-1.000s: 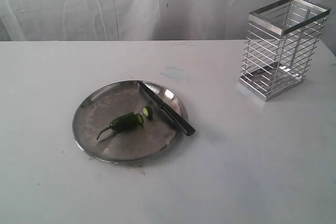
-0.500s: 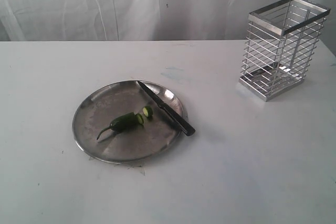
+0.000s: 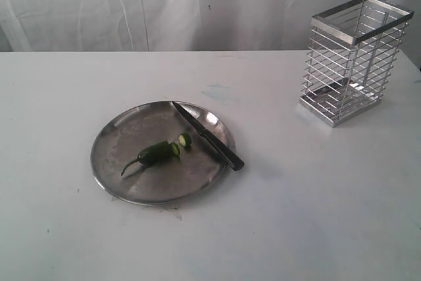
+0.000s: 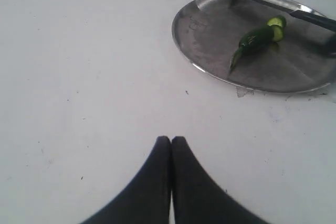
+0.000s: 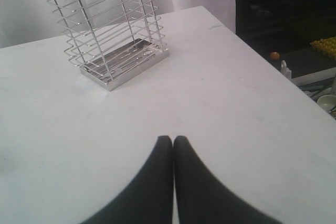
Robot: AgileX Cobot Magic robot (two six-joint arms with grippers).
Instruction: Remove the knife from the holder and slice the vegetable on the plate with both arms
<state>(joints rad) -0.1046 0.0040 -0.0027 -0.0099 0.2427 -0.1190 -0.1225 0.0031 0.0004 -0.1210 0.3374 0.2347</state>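
From the exterior camera I find the knife [image 3: 208, 137] out of the holder [image 3: 353, 58] and lying across the right side of the plate [image 3: 113, 161], tip toward the far rim, handle overhanging the near-right rim onto the table [image 3: 316, 215]. The pepper [image 3: 152, 154] lies near the plate's middle, stem pointing to the left; at least one cut slice [image 3: 185, 140] sits just beside its cut end, between pepper and blade. The holder stands upright and empty, well apart at the far right.

Neither arm shows in the exterior view. The left gripper [image 4: 171, 140] is clenched on nothing, fingertips pressed together, hovering over bare table with the plate ahead. The right gripper [image 5: 173, 139] is likewise closed and empty, facing the holder.

My judgement: slicing is done or nearly so, and the right arm is parked clear while the left is still moving. If I take another cut, I would release the right fingers, grasp the handle where it overhangs the rim, and pin the pepper near its stem with the left. The risk is the plate sliding under pressure.
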